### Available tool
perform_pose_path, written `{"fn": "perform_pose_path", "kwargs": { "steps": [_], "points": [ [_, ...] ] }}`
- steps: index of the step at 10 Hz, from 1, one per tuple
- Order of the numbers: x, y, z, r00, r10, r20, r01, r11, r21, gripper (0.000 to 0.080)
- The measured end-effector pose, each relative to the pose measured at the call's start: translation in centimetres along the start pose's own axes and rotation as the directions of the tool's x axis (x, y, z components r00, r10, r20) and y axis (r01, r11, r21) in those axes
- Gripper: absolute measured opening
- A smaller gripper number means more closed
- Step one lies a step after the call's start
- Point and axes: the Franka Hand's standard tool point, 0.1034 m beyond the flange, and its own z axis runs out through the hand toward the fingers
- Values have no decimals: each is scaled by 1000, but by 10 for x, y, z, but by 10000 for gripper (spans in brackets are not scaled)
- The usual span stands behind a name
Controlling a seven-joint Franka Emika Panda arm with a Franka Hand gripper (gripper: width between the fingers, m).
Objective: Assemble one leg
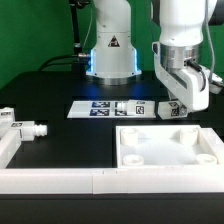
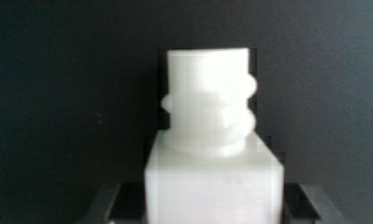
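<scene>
My gripper (image 1: 178,102) is shut on a white leg (image 1: 174,109) with a black-and-white tag on its side. It holds the leg down at the table top, just behind the far edge of the large flat white panel (image 1: 196,160) at the exterior view's right. In the wrist view the leg (image 2: 211,110) fills the middle, with its narrower ridged stub pointing away from my gripper (image 2: 209,205). The dark fingers (image 2: 115,203) press on both sides of its square body. Two more legs (image 1: 27,127) lie at the exterior view's left.
The marker board (image 1: 112,107) lies flat behind the panel, in front of the arm's base (image 1: 110,55). A white raised rim (image 1: 50,180) runs along the front and up the exterior view's left side.
</scene>
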Motion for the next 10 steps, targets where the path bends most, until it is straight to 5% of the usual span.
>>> {"fn": "perform_pose_path", "kwargs": {
  "steps": [2, 4, 6, 10],
  "points": [
    [-14, -14, -10, 995, -97, 7, 97, 995, 7, 287],
    [-25, -16, -4, 955, -297, -23, 298, 955, 9, 287],
    [-15, -20, -2, 899, -435, -47, 436, 899, 29, 287],
    [-14, -18, -1, 883, -467, -51, 468, 883, 29, 287]
  ]
}}
